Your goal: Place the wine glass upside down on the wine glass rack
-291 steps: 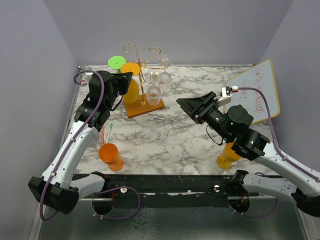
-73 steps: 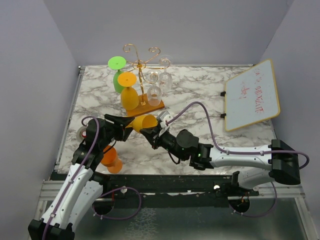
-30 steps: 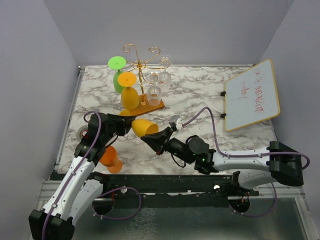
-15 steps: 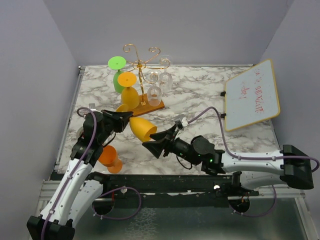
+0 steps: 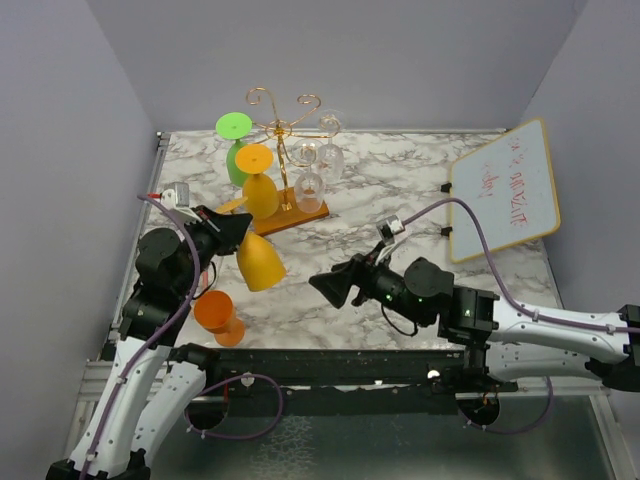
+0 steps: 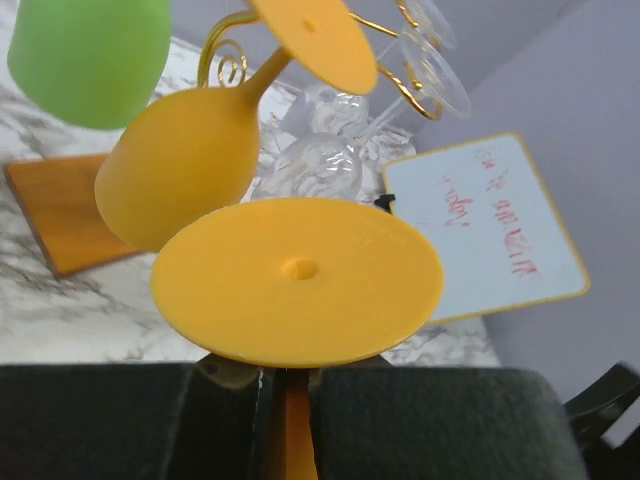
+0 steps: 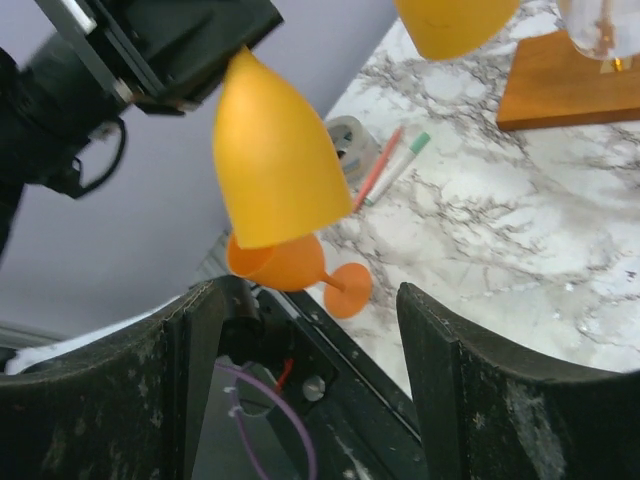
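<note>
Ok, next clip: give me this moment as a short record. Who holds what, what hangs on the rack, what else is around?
left pincer: shut on the stem of the yellow wine glass, bowl mouth-down, foot up
right pincer: open, empty, apart from that glass
wine glass rack: carries a green glass, a yellow-orange glass and clear glasses, all upside down
loose items: orange glass by the left arm; whiteboard at right
task state: held glass not yet on the rack
</note>
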Motion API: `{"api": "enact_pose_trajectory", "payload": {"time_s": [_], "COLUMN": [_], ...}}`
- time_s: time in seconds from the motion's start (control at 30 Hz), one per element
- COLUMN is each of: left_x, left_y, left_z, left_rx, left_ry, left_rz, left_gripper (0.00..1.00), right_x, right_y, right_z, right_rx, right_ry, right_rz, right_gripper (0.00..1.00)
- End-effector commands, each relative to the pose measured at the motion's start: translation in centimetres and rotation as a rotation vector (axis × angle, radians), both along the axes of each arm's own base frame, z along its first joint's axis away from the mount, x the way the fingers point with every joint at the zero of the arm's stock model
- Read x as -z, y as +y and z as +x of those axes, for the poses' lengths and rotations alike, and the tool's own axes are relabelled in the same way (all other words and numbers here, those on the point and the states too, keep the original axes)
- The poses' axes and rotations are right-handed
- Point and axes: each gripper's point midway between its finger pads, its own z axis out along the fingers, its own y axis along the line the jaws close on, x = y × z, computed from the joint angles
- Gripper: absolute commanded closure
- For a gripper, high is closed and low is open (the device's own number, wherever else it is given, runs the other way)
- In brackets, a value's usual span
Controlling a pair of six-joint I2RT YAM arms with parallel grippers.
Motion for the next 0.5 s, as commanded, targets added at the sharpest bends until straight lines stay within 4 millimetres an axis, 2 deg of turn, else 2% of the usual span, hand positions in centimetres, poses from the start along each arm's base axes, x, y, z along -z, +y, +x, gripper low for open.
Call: {"api": "enact_pose_trajectory", "payload": {"time_s": [0.0, 0.1, 0.2, 0.4, 0.47], "left_x": [-2.7, -3.8, -4.8, -6.1, -6.6], "left_y": [-1.0, -1.6, -2.2, -3.6, -3.6], "left_z": [-1.5, -2.1, -2.9, -5.0, -5.4], "left_rx": [0.193, 0.266, 0.331, 0.437, 0.425], "left_ry": [-0.263, -0.365, -0.477, -0.717, -0.763], "left_rz": [0.347, 0.443, 0.519, 0.596, 0.590], "left_gripper": [1.00, 1.00, 1.00, 1.00, 1.00], "right_x": [-3.4, -6.1, -7.7, -11.2, -12.1], "right_y": [1.0, 2.8, 4.2, 5.6, 6.2], "right_z": [0.1, 0.5, 1.6, 3.0, 2.5], "right_rx": [0.018, -0.013, -0.055, -0.159, -0.205], "right_ry": [0.072, 0.085, 0.152, 0.228, 0.228], "right_rz": [0.008, 0.047, 0.106, 0.311, 0.331], "right_gripper": [0.25, 0.25, 0.24, 0.24, 0.25]}}
